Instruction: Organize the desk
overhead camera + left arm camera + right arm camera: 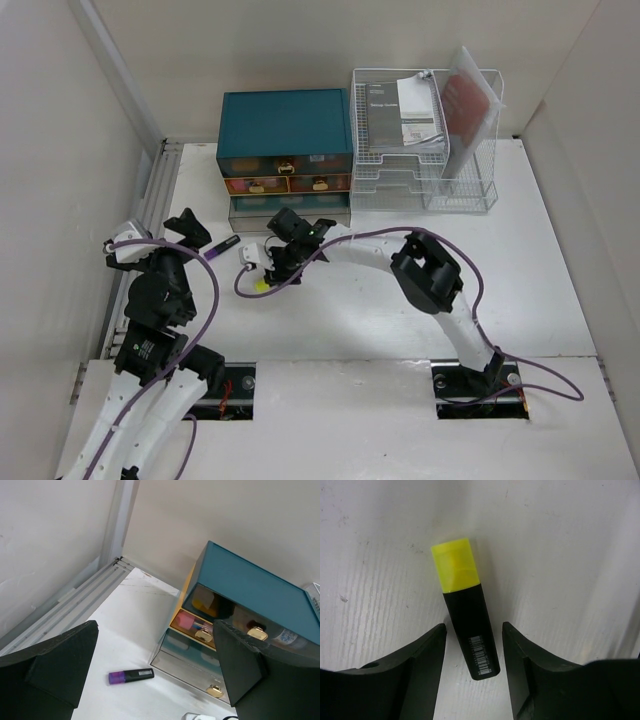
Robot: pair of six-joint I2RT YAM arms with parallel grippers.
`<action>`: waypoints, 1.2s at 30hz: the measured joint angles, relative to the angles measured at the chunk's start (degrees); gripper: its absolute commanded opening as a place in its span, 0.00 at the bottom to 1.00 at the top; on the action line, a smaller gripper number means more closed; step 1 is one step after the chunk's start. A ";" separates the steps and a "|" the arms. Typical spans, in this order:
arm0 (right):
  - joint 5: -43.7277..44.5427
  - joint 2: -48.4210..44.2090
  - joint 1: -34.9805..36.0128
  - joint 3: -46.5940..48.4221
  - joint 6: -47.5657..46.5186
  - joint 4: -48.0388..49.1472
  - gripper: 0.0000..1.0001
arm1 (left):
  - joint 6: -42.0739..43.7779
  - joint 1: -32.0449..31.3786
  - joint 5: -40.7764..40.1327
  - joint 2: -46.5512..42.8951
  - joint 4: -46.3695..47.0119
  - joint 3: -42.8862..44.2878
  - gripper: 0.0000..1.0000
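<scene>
Your right gripper (474, 630) straddles the yellow-capped black highlighter (467, 607) lying on the flat white desk (560, 250), fingers closing. Your left gripper (155, 625) hangs spread wide, empty, over the desk's left side, above a purple-capped black marker (131, 675).

1. A robot test cell is posing as an office workspace: a white counter (560, 300) is filling the frame, and plain pale walls (60, 150) are boxing it in.
2. The left arm (150, 340) and the right arm (440, 290) are standing bolted along the bottom edge, with purple cables (370, 235) trailing over them.
3. Office supplies are sitting out. A teal drawer chest (285, 125) and a white wire rack (425, 170) holding papers are standing at the upper centre, while a purple-capped marker (222, 245) and a yellow-capped highlighter (467, 615) are lying at centre left.
</scene>
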 measured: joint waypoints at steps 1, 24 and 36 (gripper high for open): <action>-0.11 0.31 0.00 0.46 0.09 -0.46 0.50 | 0.00 0.00 0.04 -0.02 0.00 0.00 0.98; 26.34 -13.27 -0.02 -4.87 4.04 11.41 0.07 | 0.00 0.00 0.59 0.26 0.00 -0.83 0.98; 46.16 -9.31 0.02 -2.67 5.86 16.48 0.21 | 0.00 0.00 0.76 0.26 0.00 -0.83 0.98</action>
